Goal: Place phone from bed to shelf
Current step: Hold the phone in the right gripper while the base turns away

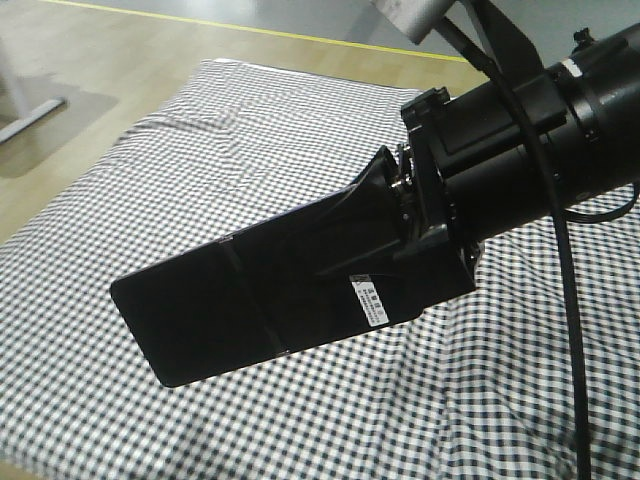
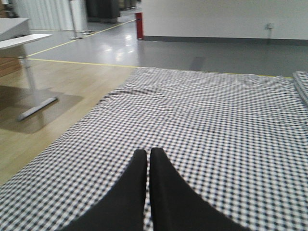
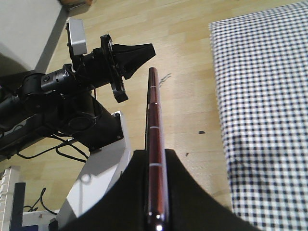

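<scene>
The phone, a glossy black slab with a seam and a white sticker, hangs in the air above the checked bed. My right gripper is shut on its right end. In the right wrist view the phone shows edge-on with its pinkish rim, clamped between the black fingers of the right gripper. The bed lies to the right there. My left gripper is shut and empty, level, short of the bed's edge. The left gripper also shows over the wooden floor. The shelf is out of view.
A grey desk foot stands on the wooden floor left of the bed. A yellow floor line runs behind the bed. A red bin stands far back. The robot's white base and cables sit below the left arm.
</scene>
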Controlling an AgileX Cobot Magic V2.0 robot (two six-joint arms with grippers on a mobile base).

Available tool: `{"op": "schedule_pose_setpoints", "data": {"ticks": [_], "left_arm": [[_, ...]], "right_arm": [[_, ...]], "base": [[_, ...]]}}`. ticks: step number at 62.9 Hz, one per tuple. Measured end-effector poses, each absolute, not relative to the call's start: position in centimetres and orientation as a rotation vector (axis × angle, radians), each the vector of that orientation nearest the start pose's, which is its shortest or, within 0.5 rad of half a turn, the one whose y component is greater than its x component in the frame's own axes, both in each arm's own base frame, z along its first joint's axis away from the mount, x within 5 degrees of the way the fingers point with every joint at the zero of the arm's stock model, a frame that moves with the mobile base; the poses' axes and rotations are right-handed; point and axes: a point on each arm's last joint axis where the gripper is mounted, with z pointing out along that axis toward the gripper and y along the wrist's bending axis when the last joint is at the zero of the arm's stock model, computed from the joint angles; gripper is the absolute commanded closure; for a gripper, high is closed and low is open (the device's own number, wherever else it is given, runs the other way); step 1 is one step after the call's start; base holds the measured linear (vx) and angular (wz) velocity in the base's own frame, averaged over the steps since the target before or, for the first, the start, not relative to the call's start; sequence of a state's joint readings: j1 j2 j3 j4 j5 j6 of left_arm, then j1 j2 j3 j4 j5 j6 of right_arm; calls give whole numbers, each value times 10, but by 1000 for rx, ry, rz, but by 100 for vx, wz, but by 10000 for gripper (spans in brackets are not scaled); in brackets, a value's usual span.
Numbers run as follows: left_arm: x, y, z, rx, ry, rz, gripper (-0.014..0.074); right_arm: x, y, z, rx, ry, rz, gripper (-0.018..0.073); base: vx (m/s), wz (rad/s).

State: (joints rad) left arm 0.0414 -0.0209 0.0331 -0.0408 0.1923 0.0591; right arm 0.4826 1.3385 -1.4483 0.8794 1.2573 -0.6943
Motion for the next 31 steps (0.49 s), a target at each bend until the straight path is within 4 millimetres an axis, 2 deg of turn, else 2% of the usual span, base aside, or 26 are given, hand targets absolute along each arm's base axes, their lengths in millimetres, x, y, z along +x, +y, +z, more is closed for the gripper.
{"op": "schedule_pose_setpoints", "data": {"ticks": [31], "left_arm": [[56,2,186,-13,1688,39,595]], "right_arm": [[193,176,429,-1253,1998,1073,561]], "base": [[-11,49]]}}
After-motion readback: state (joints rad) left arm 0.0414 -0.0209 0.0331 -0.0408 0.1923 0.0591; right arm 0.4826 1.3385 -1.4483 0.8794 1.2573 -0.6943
